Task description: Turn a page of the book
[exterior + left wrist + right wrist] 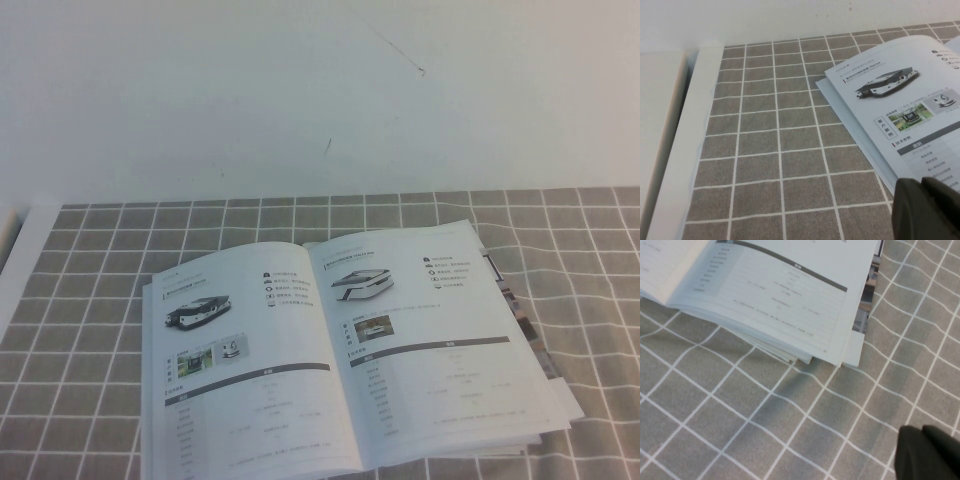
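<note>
The book (350, 350) lies open on the grey checked cloth. Its left-hand page (240, 370) shows a low white-and-black vehicle, two small photos and a dark-barred table; it also shows in the left wrist view (900, 110). The right-hand leaf (430, 320) shows a white vehicle and one photo; its lower corner shows in the right wrist view (790, 295). Neither gripper shows in the high view. My left gripper (922, 187) is shut and empty, in front of the book's front left corner. My right gripper (922, 432) is shut and empty, over bare cloth off the book's front right corner.
A colourful leaflet (525, 320) sticks out from under the book's right side and shows in the right wrist view (867, 290). The checked cloth (100, 300) covers the table. A white strip (695, 125) borders the cloth on the left. A white wall stands behind.
</note>
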Robot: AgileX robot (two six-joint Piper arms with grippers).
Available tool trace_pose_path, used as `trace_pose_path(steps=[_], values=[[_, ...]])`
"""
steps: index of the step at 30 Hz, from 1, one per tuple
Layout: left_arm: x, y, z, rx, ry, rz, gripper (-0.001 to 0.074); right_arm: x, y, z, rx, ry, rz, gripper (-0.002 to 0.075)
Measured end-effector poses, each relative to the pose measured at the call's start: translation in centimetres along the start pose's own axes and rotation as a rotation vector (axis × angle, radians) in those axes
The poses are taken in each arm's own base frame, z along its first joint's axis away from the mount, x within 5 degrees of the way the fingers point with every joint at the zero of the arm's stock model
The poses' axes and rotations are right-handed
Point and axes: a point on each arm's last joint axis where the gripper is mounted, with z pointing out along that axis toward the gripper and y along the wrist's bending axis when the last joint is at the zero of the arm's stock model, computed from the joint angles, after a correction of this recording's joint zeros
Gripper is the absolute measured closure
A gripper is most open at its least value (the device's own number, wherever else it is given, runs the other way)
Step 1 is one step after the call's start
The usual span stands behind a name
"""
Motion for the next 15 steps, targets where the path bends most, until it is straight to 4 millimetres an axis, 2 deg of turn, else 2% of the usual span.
trace_pose_path(steps=[15], values=[[0.01,0.01,0.0,-0.003,0.001,-0.019,0.0738,0.0,0.0,0.0,0.0,0.0,0.0,0.0727]])
